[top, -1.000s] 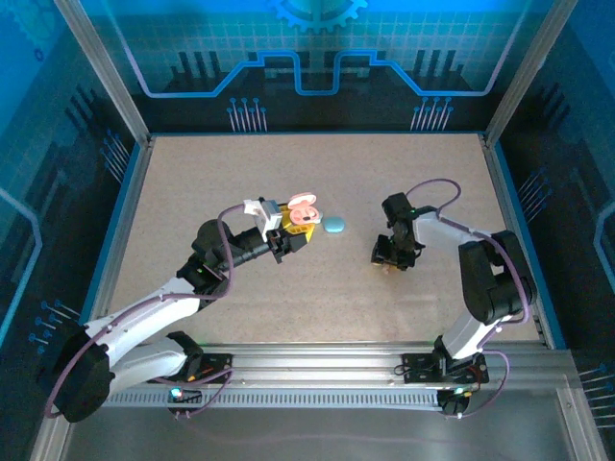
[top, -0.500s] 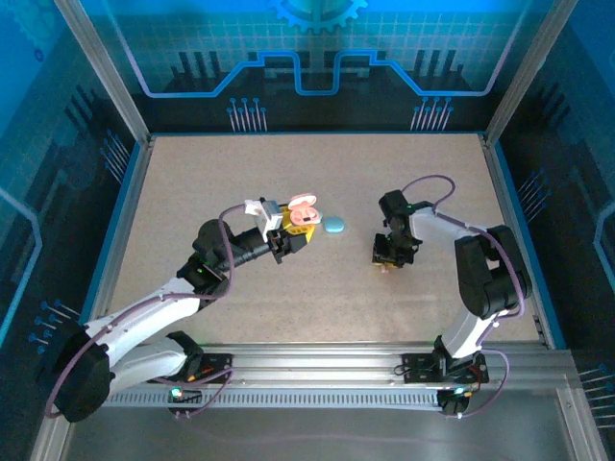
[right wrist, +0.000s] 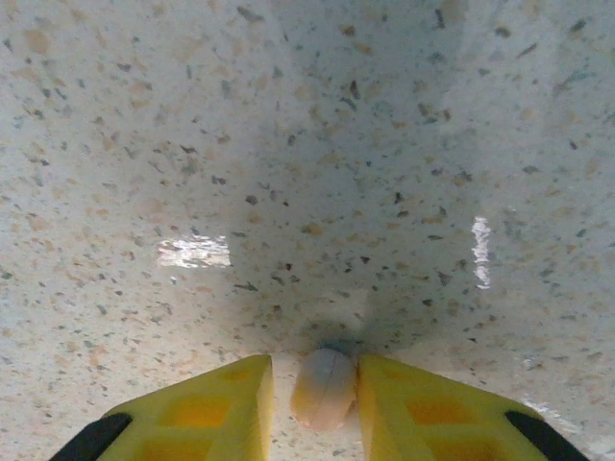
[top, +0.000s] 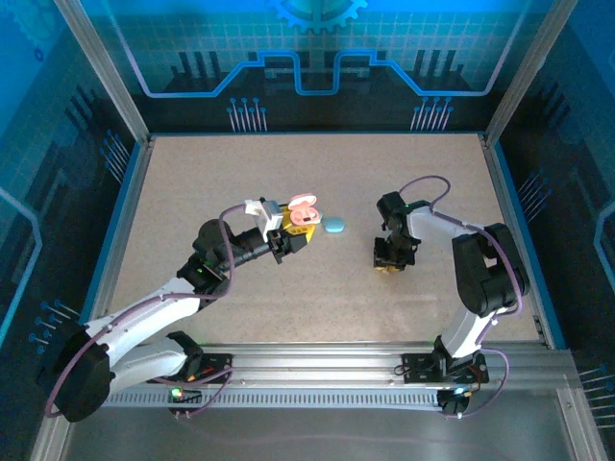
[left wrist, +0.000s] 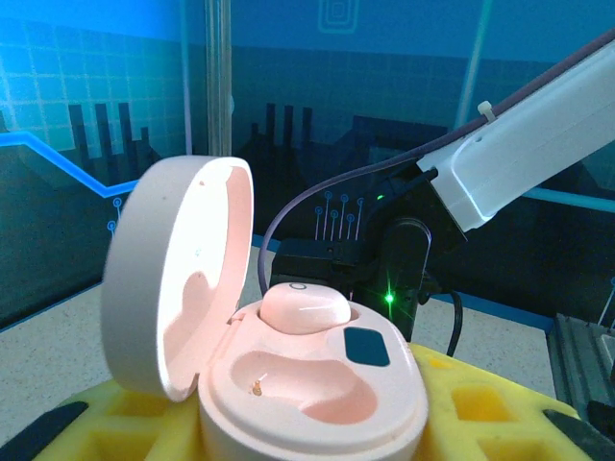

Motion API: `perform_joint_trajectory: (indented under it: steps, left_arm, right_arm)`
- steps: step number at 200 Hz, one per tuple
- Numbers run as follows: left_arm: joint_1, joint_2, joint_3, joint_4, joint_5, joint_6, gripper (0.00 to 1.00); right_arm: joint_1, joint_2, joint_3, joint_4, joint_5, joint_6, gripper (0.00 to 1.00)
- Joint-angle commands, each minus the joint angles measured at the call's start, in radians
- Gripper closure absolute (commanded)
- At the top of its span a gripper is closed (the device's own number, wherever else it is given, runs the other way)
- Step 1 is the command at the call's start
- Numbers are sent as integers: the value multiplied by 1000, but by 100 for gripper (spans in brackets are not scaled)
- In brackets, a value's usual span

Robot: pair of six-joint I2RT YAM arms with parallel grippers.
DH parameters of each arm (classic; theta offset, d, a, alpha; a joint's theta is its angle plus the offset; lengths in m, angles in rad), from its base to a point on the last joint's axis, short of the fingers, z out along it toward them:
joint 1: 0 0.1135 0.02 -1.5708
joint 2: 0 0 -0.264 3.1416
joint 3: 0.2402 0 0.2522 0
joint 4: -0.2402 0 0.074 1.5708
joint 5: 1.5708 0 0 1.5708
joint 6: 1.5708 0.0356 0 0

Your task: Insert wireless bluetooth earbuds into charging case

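Above the speckled table point(top: 192, 192), the left gripper point(top: 294, 233) stays clamped around the open pink charging case point(left wrist: 317, 403), which has one seated earbud point(left wrist: 305, 307) and one empty well point(left wrist: 288, 389). The right gripper point(right wrist: 315, 370) is still closing on the loose pinkish earbud point(right wrist: 324, 387) lying on the table, so the lift can likely follow.

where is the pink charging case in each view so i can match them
top external: pink charging case left of centre, lid open, held by the left pincer, blue pod to its right
left wrist: the case bottom centre, lid tipped up on the left
right wrist: looks down on the speckled table, pale earbud between the right pincer's fingers
shared landmark: the speckled table, lower left in left wrist
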Motion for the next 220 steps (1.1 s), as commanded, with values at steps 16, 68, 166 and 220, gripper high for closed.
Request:
perform_joint_trajectory:
  steps: [16, 68, 166, 220]
  left_arm:
    - [-6, -4, 2, 7, -8, 3, 60]
    - [-5, -3, 1, 6, -8, 2, 60]
    - [-6, -3, 1, 9, -8, -1, 60]
    - [-6, -1, -1, 8, -8, -1, 60]
  right_arm:
    - [15, 35, 35, -31, 30, -22, 72]
    - [15, 46, 43, -18, 29, -6, 70]
    - [12, 38, 40, -14, 10, 10, 76]
    - [13, 32, 42, -23, 15, 19, 74]
